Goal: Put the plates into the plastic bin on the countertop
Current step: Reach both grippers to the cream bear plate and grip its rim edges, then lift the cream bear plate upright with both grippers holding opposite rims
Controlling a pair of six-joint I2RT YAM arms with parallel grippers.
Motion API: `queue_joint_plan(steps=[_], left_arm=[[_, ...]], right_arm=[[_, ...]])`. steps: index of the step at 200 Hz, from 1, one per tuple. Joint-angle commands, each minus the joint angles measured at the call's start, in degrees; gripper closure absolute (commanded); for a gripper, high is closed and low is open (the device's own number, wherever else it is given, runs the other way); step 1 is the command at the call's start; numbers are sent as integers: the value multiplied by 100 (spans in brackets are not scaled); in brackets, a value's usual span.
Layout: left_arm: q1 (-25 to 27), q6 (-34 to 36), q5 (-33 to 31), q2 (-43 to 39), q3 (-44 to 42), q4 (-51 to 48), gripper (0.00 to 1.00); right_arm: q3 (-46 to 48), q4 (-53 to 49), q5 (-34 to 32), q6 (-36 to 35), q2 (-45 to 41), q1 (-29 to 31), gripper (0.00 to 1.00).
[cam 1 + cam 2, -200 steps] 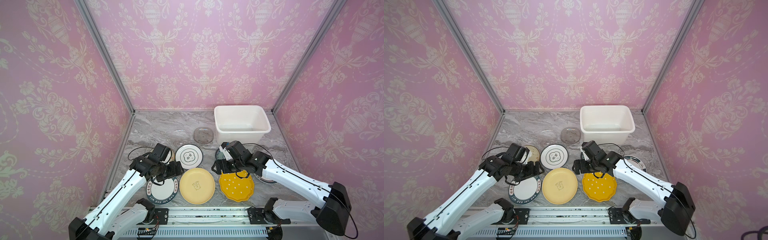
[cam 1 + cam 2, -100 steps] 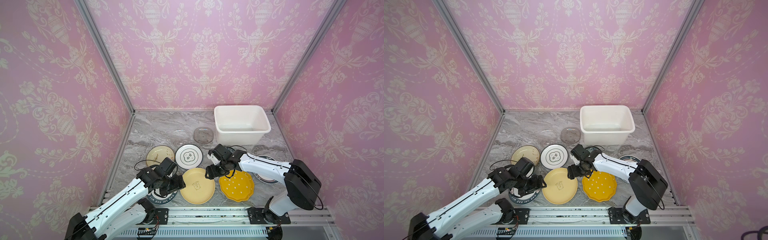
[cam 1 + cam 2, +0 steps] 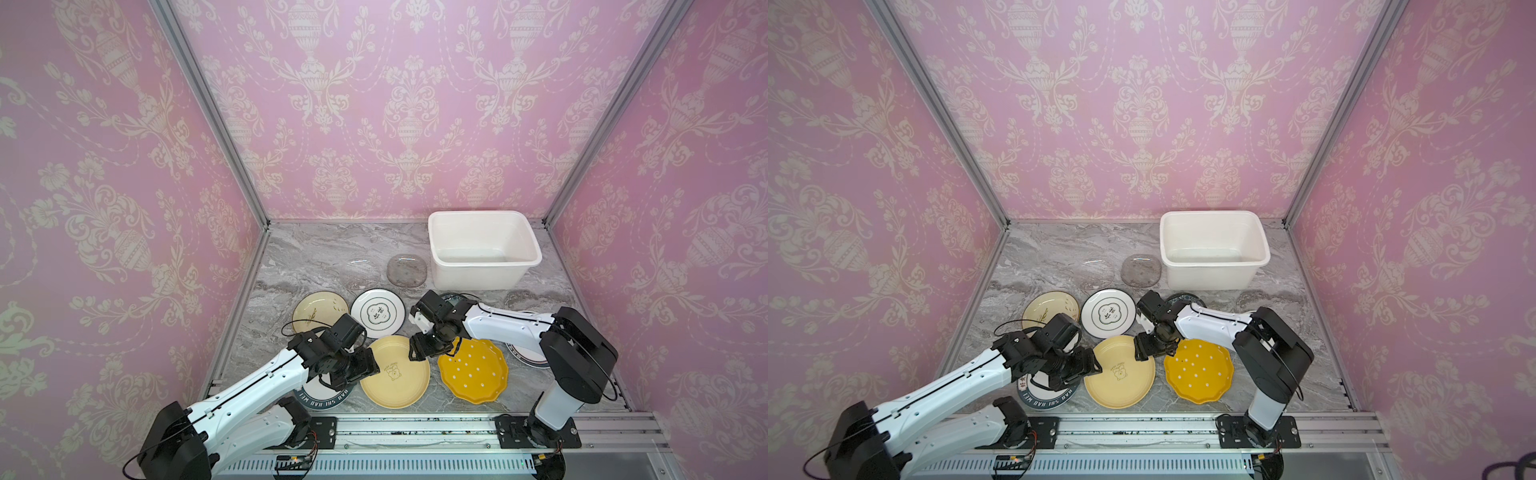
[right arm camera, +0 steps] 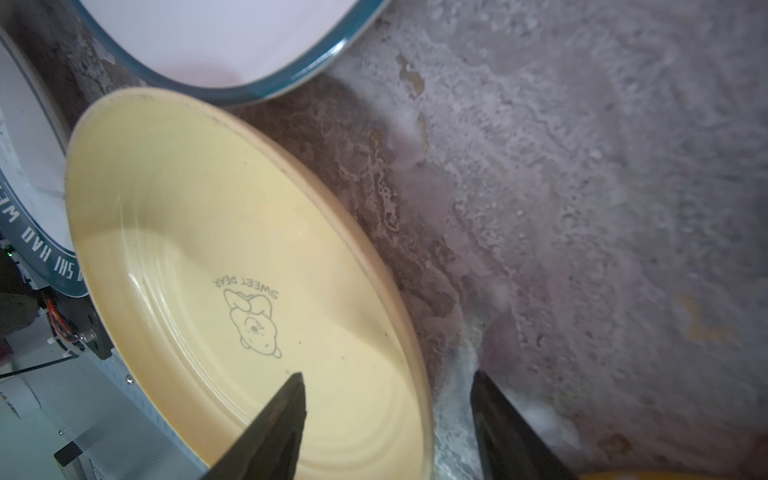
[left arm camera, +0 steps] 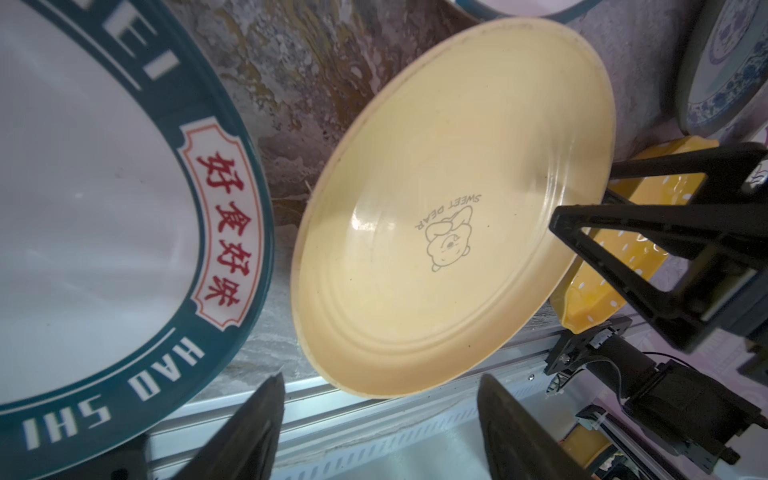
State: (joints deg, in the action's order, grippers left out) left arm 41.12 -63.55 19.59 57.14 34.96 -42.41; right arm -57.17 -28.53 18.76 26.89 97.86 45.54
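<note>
yellow plate [image 3: 395, 376] lies on the counter [image 3: 316, 257] near its front edge, between the lettered plate [image 3: 332, 400] and the dotted plate [image 3: 473, 370]. left pincer [image 5: 381, 378] and right pincer [image 4: 386, 374] straddle its opposite rims, jaws apart, both released (one right finger [image 4: 278, 424] over the plate's well, its mate over bare marble). bin [image 3: 484, 272] stands at the rear right of the counter, well apart from the plate.
</note>
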Motion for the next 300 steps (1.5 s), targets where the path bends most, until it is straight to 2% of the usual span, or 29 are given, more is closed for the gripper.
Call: queue_joint_plan(steps=[1,86,167,237,300], left_arm=[[62,-439,141,-70,-253,266,28],[83,-685,106,-68,-576,647,29],[86,-665,18,-295,-587,550,28],[83,-268,-208,-833,-310,370,28],[86,-82,-351,-1087,-97,1039,45]], right_arm=[[-92,62,135,-36,54,60,43],[-20,30,83,-147,111,50,68],[111,-160,52,-237,-235,47,100],[-207,-711,297,-154,-1212,-320,100],[-524,-952,804,-79,-1604,-746,100]])
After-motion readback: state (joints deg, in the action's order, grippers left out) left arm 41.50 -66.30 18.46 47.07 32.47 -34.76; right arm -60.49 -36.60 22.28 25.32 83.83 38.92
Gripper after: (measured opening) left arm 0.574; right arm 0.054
